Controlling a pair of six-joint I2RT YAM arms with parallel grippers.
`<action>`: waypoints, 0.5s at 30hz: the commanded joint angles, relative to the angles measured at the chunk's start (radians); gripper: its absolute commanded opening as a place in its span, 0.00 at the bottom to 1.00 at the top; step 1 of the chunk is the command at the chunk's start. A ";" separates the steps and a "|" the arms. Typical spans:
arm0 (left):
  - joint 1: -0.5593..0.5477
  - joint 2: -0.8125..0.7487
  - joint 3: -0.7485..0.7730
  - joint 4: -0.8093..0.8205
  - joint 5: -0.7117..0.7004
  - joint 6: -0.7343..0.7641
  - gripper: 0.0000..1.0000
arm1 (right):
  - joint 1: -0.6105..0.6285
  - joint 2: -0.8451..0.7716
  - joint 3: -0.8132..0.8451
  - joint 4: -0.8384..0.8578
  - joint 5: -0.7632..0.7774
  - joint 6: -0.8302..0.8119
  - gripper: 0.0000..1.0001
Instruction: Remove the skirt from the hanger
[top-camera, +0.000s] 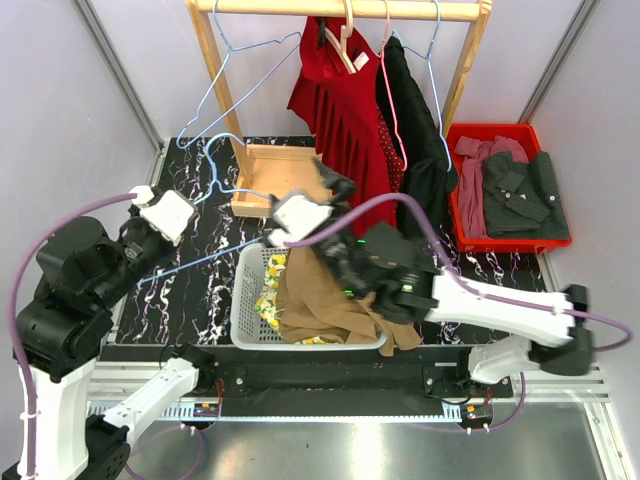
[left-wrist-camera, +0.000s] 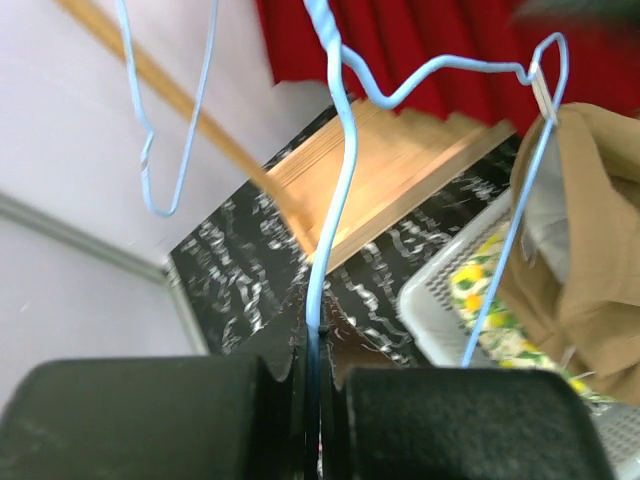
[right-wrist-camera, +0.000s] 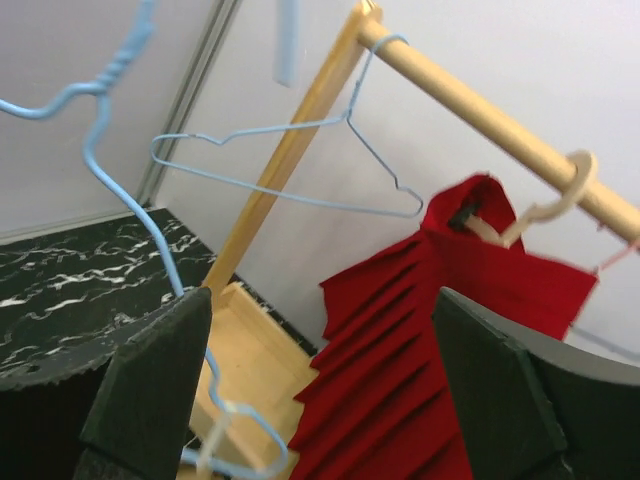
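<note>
**Operator:** Where is the skirt?

**Technician:** The tan skirt (top-camera: 325, 300) sits at 6 o'clock in the top view. A clip (left-wrist-camera: 541, 88) fastens it to the blue wire hanger (left-wrist-camera: 333, 230). Its lower part sags into the white basket (top-camera: 243, 305) on the worktop (top-camera: 200, 290) and spills over the rim at 5 o'clock.

**Operator:** State of the jaws?

**Technician:** The left gripper (left-wrist-camera: 312, 365), at 9 o'clock from the skirt, has its jaws pressed together on the hanger wire. The right gripper (right-wrist-camera: 320, 385), at 12 o'clock from the skirt, has its jaws wide apart, holding nothing.

**Operator:** How will the fabric handle?

**Technician:** Judged light, soft and limp; it will fold and stretch rather than push. The thin wire probably flexes under load, so the left hold must resist.

**Operator:** Where to grasp?

**Technician:** Pinch the waistband just beside the clip, taking a full fold of cloth. A grasp low on the hem would likely only stretch the fabric. Whether a second clip exists cannot be told.
</note>
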 joint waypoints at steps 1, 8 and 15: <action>0.000 -0.064 -0.066 0.140 -0.162 0.061 0.00 | -0.004 -0.209 -0.101 -0.051 0.047 0.186 0.98; 0.000 -0.061 -0.017 0.131 -0.145 0.045 0.00 | -0.063 -0.262 -0.334 -0.127 0.030 0.353 0.97; 0.000 -0.033 0.083 0.077 -0.123 0.036 0.00 | -0.149 -0.204 -0.369 -0.163 -0.149 0.542 0.97</action>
